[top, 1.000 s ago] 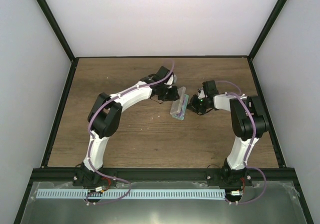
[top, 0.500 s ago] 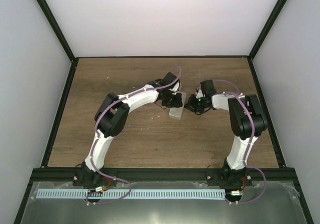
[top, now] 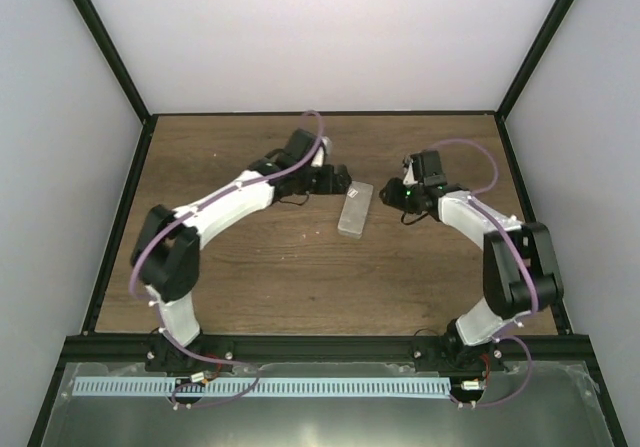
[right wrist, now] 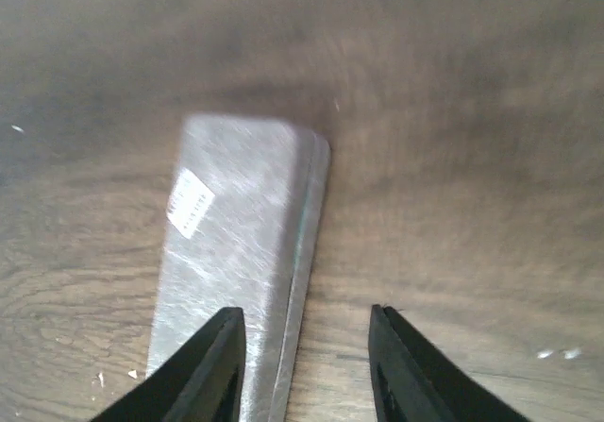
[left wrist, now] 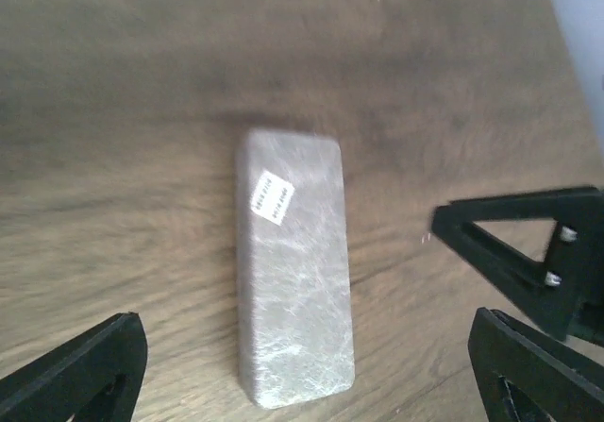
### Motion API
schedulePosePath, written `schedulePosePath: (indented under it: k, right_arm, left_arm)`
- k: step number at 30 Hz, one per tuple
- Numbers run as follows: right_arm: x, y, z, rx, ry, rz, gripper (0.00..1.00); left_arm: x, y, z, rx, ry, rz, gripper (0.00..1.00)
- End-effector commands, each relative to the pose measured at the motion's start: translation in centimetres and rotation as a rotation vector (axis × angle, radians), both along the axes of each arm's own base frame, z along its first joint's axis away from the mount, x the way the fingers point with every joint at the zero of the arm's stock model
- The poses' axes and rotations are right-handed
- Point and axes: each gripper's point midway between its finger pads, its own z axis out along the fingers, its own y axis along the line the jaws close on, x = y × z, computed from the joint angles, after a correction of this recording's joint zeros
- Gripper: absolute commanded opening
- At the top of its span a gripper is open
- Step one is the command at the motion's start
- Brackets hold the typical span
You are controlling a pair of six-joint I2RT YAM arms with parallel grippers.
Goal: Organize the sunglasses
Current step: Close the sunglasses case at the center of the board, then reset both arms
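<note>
A translucent frosted case (top: 355, 210) lies shut and flat on the wooden table (top: 250, 267), with a white sticker (left wrist: 271, 198) on its lid. The sunglasses are hidden; I see no pink lenses through the lid. My left gripper (top: 338, 179) hovers open just left of the case's far end; in the left wrist view (left wrist: 307, 351) its fingers stand wide on both sides of the case, apart from it. My right gripper (top: 391, 197) is open to the case's right; in the right wrist view (right wrist: 307, 332) its jaws straddle the long edge of the case (right wrist: 236, 243) without gripping it.
Black frame rails (top: 120, 227) border the table on the left, right and near sides, with white walls behind. One finger of the right gripper (left wrist: 519, 252) shows at the right of the left wrist view, close to the case.
The case was open and held between both grippers a second ago; now it lies shut on the table. Both grippers have opened and drawn back, the left arm swinging left.
</note>
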Motion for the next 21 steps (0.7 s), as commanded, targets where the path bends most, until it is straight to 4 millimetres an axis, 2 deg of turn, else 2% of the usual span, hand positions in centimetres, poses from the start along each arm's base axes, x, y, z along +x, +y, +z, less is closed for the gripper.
schedulePosePath:
  k: [1,3,4,6,7,8,10,14,16,17,18,20,21]
  right_arm:
    - [2.0,-2.6,6.9,-0.157,-0.296,-0.031,0.44]
    - [2.1,-3.5,10.5,-0.198,-0.450,-0.048,0.62]
    - [2.2,-4.1,13.4,-0.215,-0.569,-0.064,0.71]
    - [1.6,-5.6,15.4,-0.263,-0.679,-0.094,0.93]
    - [1.4,-6.7,15.8,-0.301,-0.730,-0.120,0.99]
    - [1.3,-7.5,16.4,-0.325,-0.802,-0.140,1.00]
    - [0.8,-9.6,14.8,-0.395,-0.837,-0.180,1.00]
    - [-0.5,-15.6,10.7,-0.456,-0.808,-0.378,1.00]
    - [-1.5,-16.6,9.2,-0.438,-0.848,-0.397,1.00]
    - [-1.9,-16.9,8.5,-0.445,-0.861,-0.409,1.00]
    - [-2.3,-17.1,7.3,-0.458,-0.852,-0.412,1.00]
    - [-2.0,-17.2,7.0,-0.470,-0.864,-0.410,1.00]
    - [-2.0,-17.3,7.9,-0.466,-0.923,-0.423,1.00]
  left_arm:
    - [2.1,4.5,4.2,-0.043,-0.137,0.138,0.97]
    - [2.2,6.7,5.6,-0.059,-0.170,0.188,0.99]
    - [2.5,8.3,6.0,-0.066,-0.182,0.227,0.99]
    - [2.5,10.7,7.3,-0.086,-0.220,0.284,1.00]
    - [2.7,12.3,7.9,-0.093,-0.245,0.318,1.00]
    - [2.6,13.5,8.8,-0.100,-0.282,0.340,1.00]
    - [2.2,16.0,9.8,-0.084,-0.353,0.389,1.00]
    - [0.5,20.7,10.9,-0.017,-0.505,0.511,1.00]
    - [-0.7,22.6,11.1,0.011,-0.581,0.557,1.00]
    - [-1.4,23.7,10.3,0.032,-0.598,0.584,1.00]
    - [-2.0,24.7,10.4,0.040,-0.628,0.621,1.00]
    - [-3.3,26.8,9.7,0.077,-0.658,0.695,1.00]
    - [-3.9,27.3,9.8,0.086,-0.681,0.699,1.00]
